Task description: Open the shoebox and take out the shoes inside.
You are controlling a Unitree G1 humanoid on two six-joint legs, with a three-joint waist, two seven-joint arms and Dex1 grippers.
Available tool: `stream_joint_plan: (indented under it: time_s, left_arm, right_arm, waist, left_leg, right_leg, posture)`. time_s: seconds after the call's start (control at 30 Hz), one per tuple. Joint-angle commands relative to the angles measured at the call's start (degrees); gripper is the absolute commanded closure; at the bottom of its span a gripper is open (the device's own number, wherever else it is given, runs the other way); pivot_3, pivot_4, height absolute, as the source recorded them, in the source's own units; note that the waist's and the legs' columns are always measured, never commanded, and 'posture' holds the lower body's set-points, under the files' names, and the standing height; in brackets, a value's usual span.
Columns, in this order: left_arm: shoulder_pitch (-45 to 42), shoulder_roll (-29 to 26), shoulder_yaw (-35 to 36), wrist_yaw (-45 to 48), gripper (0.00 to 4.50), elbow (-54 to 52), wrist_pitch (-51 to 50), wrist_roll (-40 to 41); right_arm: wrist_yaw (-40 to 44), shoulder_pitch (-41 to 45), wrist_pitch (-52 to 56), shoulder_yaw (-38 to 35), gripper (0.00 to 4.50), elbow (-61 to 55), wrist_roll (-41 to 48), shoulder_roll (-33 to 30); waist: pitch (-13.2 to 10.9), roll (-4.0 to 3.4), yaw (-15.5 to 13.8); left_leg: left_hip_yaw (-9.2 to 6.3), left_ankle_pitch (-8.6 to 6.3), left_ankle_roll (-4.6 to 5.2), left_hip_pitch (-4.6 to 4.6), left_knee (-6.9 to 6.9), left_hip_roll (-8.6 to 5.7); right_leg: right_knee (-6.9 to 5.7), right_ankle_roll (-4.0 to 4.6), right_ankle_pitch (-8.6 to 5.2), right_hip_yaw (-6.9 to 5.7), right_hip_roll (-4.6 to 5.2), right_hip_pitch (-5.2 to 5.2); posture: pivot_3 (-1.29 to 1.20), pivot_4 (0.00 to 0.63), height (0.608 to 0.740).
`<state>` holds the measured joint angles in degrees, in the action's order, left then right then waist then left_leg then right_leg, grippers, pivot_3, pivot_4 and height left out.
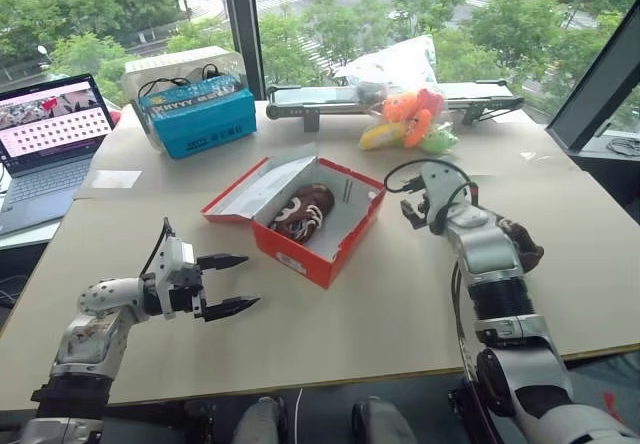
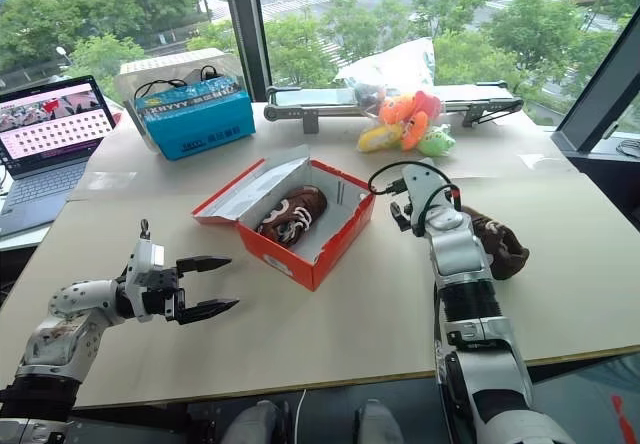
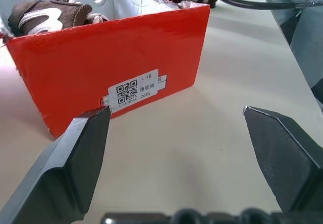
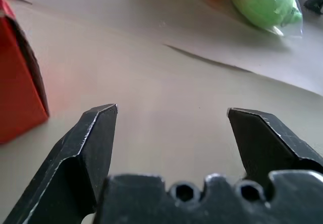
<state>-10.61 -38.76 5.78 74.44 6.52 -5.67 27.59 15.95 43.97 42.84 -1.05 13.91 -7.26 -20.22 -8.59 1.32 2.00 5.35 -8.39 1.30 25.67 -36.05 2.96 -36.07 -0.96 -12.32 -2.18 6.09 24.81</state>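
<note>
The red shoebox stands open in the middle of the table, its lid folded back to the left. One dark brown fuzzy shoe with white markings lies inside on white paper. A second brown shoe lies on the table right of the box, partly behind my right arm. My right gripper is open and empty, held between the box and that shoe, with the box corner beside it. My left gripper is open and empty, just left of the box's near end with its white label.
A blue box and a white box stand at the back left. A laptop sits at the far left. A clear bag of orange, yellow and green plush toys lies at the back, beside a long grey device.
</note>
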Motion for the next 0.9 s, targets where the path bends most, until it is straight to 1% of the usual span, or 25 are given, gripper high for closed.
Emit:
stream_joint_plan:
  time_s: [0.03, 0.07, 0.1, 0.13, 0.2, 0.27, 0.3, 0.33, 0.37, 0.43, 0.47, 0.5, 0.57, 0.63, 0.7, 0.77, 0.87, 0.9]
  left_arm:
    - [-0.8, 0.0, 0.4, 0.2, 0.00, -0.5, 1.1, -0.1]
    - [-0.8, 0.0, 0.5, 0.3, 0.00, -0.4, 1.1, -0.1]
    - [-0.8, 0.1, 0.4, 0.3, 0.00, -0.4, 1.2, -0.2]
    - [-0.9, 0.2, 0.4, 0.3, 0.00, -0.4, 1.2, -0.3]
    - [-1.0, 0.3, 0.2, 0.3, 0.00, -0.4, 1.2, -0.4]
    - [-1.1, 0.2, 0.2, 0.4, 0.00, -0.1, 1.2, -0.4]
    - [-1.2, 0.2, 0.2, 0.5, 0.00, 0.1, 1.3, -0.4]
    - [-1.3, 0.1, 0.3, 0.7, 0.00, 0.4, 1.5, -0.5]
    - [-1.3, 0.1, 0.3, 0.8, 0.00, 0.6, 1.6, -0.5]
    - [-1.4, 0.1, 0.3, 1.0, 0.00, 0.8, 1.7, -0.5]
    - [-1.4, 0.1, 0.3, 1.0, 0.00, 0.9, 1.8, -0.5]
    - [-1.5, 0.2, 0.2, 1.0, 0.00, 1.0, 1.9, -0.5]
    - [-1.5, 0.4, 0.0, 0.9, 0.00, 1.1, 2.0, -0.7]
    - [-1.4, 0.6, -0.1, 0.9, 0.00, 0.8, 2.0, -0.6]
    - [-1.2, 0.5, 0.0, 0.8, 0.00, 0.6, 1.8, -0.5]
    - [-1.0, 0.4, 0.3, 0.7, 0.00, 0.6, 1.8, -0.4]
    - [-0.7, 0.2, 0.4, 0.8, 0.00, 0.5, 1.8, -0.4]
    - [-0.5, 0.3, 0.3, 0.7, 0.00, 0.5, 1.9, -0.5]
  right_arm:
    - [0.4, 4.0, 3.7, -4.0, 0.37, -6.9, 2.6, -2.4]
    - [0.2, 4.9, 5.0, -5.7, 0.37, -8.0, 4.2, -1.9]
    - [-0.3, 6.5, 7.2, -8.8, 0.37, -9.3, 7.1, -0.5]
    - [-0.7, 8.2, 9.5, -12.1, 0.37, -10.6, 10.0, 1.0]
    - [-2.0, 12.8, 17.0, -20.6, 0.37, -13.2, 17.4, 5.4]
    - [-5.7, 20.7, 29.5, -35.5, 0.37, -15.9, 27.7, 14.8]
    - [-7.1, 23.3, 34.6, -40.7, 0.37, -17.0, 30.6, 18.4]
    - [-8.6, 25.8, 39.0, -45.8, 0.37, -17.8, 32.6, 21.7]
    - [-9.5, 27.4, 42.7, -49.1, 0.37, -18.6, 33.1, 24.1]
    - [-11.4, 29.1, 48.1, -52.9, 0.37, -20.0, 33.5, 27.9]
    - [-12.4, 28.9, 49.2, -53.5, 0.37, -20.2, 33.8, 29.5]
    - [-13.0, 27.9, 49.6, -52.4, 0.37, -20.3, 34.2, 30.4]
    - [-13.4, 24.0, 49.7, -47.2, 0.37, -19.8, 34.5, 31.0]
    - [-13.4, 21.2, 49.7, -43.9, 0.37, -18.8, 34.2, 31.2]
    - [-13.7, 19.2, 49.7, -41.2, 0.37, -18.0, 33.8, 30.5]
    - [-13.5, 17.5, 49.7, -38.4, 0.37, -17.3, 33.9, 30.1]
    - [-13.2, 15.9, 49.7, -35.6, 0.37, -16.5, 34.5, 30.3]
    - [-12.4, 14.7, 49.7, -32.6, 0.37, -15.5, 34.7, 30.4]
  waist:
    - [0.0, -0.01, -0.1]
    - [0.0, -0.01, -0.1]
    - [0.0, -0.01, -0.1]
    - [0.0, -0.01, 0.0]
    - [0.0, -0.03, 0.4]
    - [0.0, -0.06, 0.6]
    - [-0.1, -0.10, 0.7]
    - [-0.1, -0.12, 0.6]
    - [-0.1, -0.12, 0.5]
    - [-0.1, -0.11, 0.1]
    - [-0.1, -0.11, -0.3]
    - [-0.1, -0.11, -0.6]
    - [-0.1, -0.13, -1.1]
    - [-0.1, -0.12, -1.0]
    - [-0.1, -0.13, -0.7]
    - [-0.1, -0.13, -0.6]
    - [-0.1, -0.13, -0.1]
    - [-0.1, -0.13, 0.1]
  left_leg:
    - [0.01, 0.01, 0.01, 0.12, -0.01, -0.01]
    - [0.01, 0.02, 0.04, 0.23, -0.02, -0.01]
    - [0.01, 0.19, 0.31, 0.30, -0.04, 0.00]
    - [0.01, 0.19, 0.32, 0.31, -0.02, 0.00]
    - [0.02, 0.19, 0.32, 0.33, -0.01, 0.01]
    - [-0.01, 0.20, 0.32, 0.35, 0.00, 0.05]
    - [-0.02, 0.20, 0.32, 0.35, -0.01, 0.10]
    - [-0.05, 0.21, 0.33, 0.35, -0.01, 0.17]
    - [-0.10, 0.21, 0.33, 0.34, -0.01, 0.28]
    - [-0.12, 0.20, 0.32, 0.35, -0.02, 0.60]
    - [-0.11, 0.20, 0.31, 0.36, -0.02, 0.64]
    - [-0.09, 0.20, 0.30, 0.43, -0.05, 0.62]
    - [-0.02, 0.17, 0.19, 0.56, -0.05, 0.63]
    - [0.04, -0.03, -0.14, 0.58, -0.05, 0.61]
    - [0.07, -0.01, -0.09, 0.59, -0.06, 0.61]
    - [0.08, 0.21, 0.27, 0.60, -0.06, 0.63]
    - [0.07, 0.22, 0.29, 0.59, -0.05, 0.66]
    - [0.07, 0.22, 0.29, 0.59, -0.05, 0.69]
  right_leg:
    - [0.00, 0.02, 0.02, 0.00, 0.01, 0.11]
    - [0.00, 0.03, 0.04, 0.00, 0.01, 0.21]
    - [-0.01, -0.13, 0.24, 0.00, 0.01, 0.27]
    - [0.00, -0.18, 0.32, 0.00, 0.00, 0.29]
    - [-0.01, -0.17, 0.32, 0.00, -0.04, 0.33]
    - [-0.04, -0.15, 0.34, 0.02, -0.13, 0.36]
    - [-0.09, -0.10, 0.36, 0.03, -0.20, 0.39]
    - [-0.10, -0.05, 0.39, 0.07, -0.34, 0.41]
    - [-0.07, 0.01, 0.42, 0.02, -0.44, 0.36]
    - [0.01, 0.14, 0.42, -0.09, -0.67, 0.33]
    - [0.02, 0.19, 0.39, -0.14, -0.68, 0.31]
    - [0.03, 0.22, 0.37, -0.18, -0.66, 0.32]
    - [0.08, 0.20, 0.38, -0.18, -0.54, 0.44]
    - [0.15, 0.23, 0.38, -0.17, -0.49, 0.45]
    - [0.13, 0.19, 0.41, -0.16, -0.49, 0.46]
    - [0.08, 0.14, 0.43, -0.15, -0.54, 0.48]
    - [0.08, 0.18, 0.41, -0.15, -0.62, 0.50]
    - [0.08, 0.18, 0.41, -0.15, -0.63, 0.50]
  posture:
    - [0.00, 0.150, 0.740]
    - [0.00, 0.150, 0.740]
    - [0.00, 0.150, 0.740]
    - [0.00, 0.150, 0.740]
    - [0.00, 0.150, 0.740]
    - [0.00, 0.150, 0.740]
    - [0.00, 0.150, 0.740]
    - [0.00, 0.150, 0.740]
    - [0.00, 0.150, 0.740]
    - [0.00, 0.150, 0.740]
    - [0.00, 0.150, 0.740]
    - [0.00, 0.150, 0.740]
    - [0.00, 0.150, 0.740]
    - [0.00, 0.150, 0.740]
    - [0.00, 0.150, 0.740]
    - [0.00, 0.150, 0.740]
    - [0.00, 0.150, 0.740]
    - [0.00, 0.150, 0.740]
